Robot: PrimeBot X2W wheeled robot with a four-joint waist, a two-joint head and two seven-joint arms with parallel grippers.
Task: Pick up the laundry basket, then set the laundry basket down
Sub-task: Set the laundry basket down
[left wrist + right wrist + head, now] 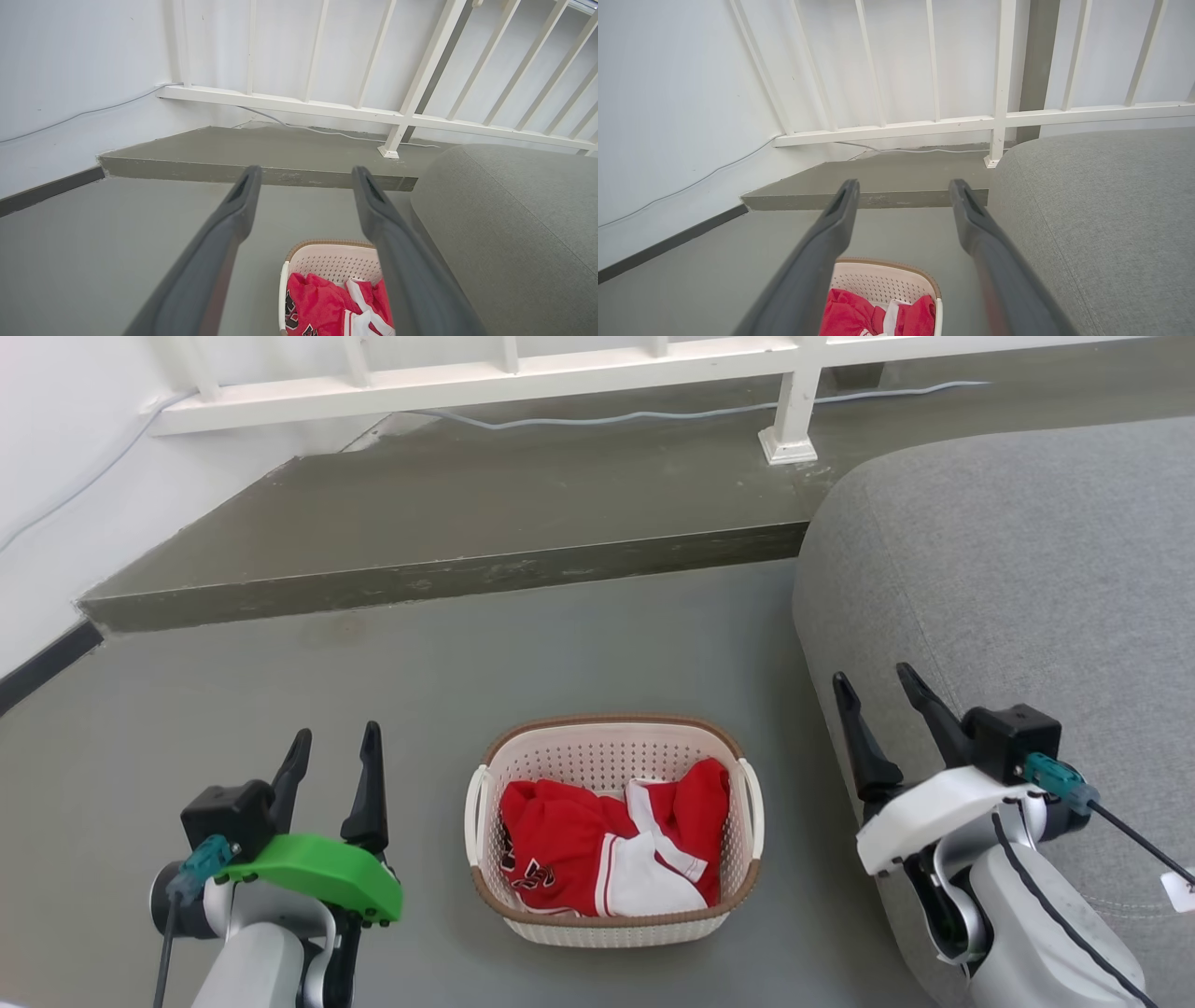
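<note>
Both grippers are wide open with nothing in them. The left gripper [337, 733] hangs off to one side of the laundry basket [616, 721], and the right gripper [872, 675] is on the other side, in front of the grey sofa [1027, 569]. The basket sits on the floor [280, 691] between them, with red and white clothes [579, 849] inside.

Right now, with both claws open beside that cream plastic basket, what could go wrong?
The white side handles of the cream perforated plastic basket are small targets; one missed grip could tilt it, spilling the red-and-white garment. The right gripper sits near the grey fabric sofa and might brush it.
</note>
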